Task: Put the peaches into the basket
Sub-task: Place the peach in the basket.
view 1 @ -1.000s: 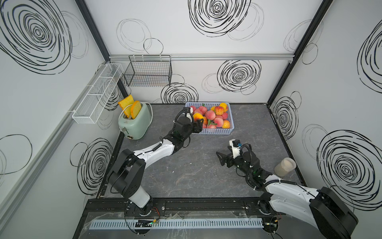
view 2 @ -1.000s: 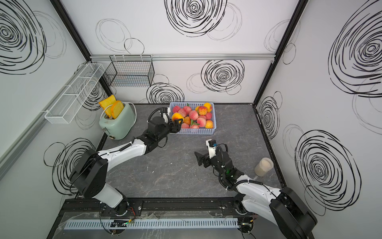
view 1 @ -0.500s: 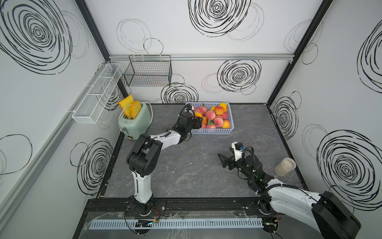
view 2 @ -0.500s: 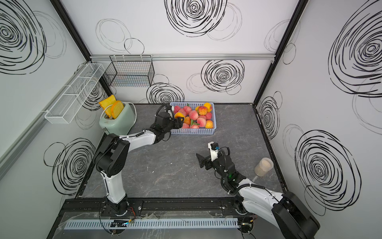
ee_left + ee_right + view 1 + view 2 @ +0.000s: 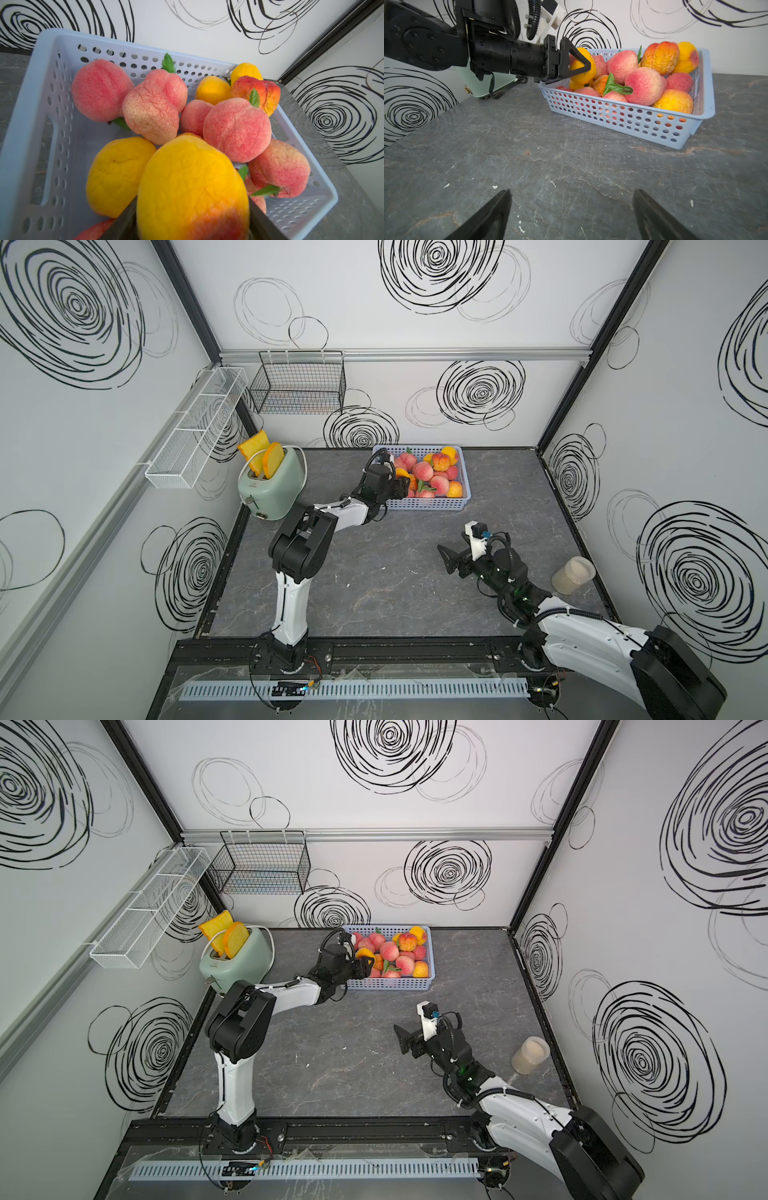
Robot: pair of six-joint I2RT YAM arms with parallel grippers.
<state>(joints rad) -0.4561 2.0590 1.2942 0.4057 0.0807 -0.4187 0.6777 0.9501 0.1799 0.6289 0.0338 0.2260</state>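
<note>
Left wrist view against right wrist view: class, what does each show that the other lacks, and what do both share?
Only the left wrist view: the basket's inside floor and handle slot. Only the right wrist view: the left gripper from outside, shut on a yellow peach over the basket's end; the toaster; the open right gripper. Both: the basket, its peaches and that yellow peach.
</note>
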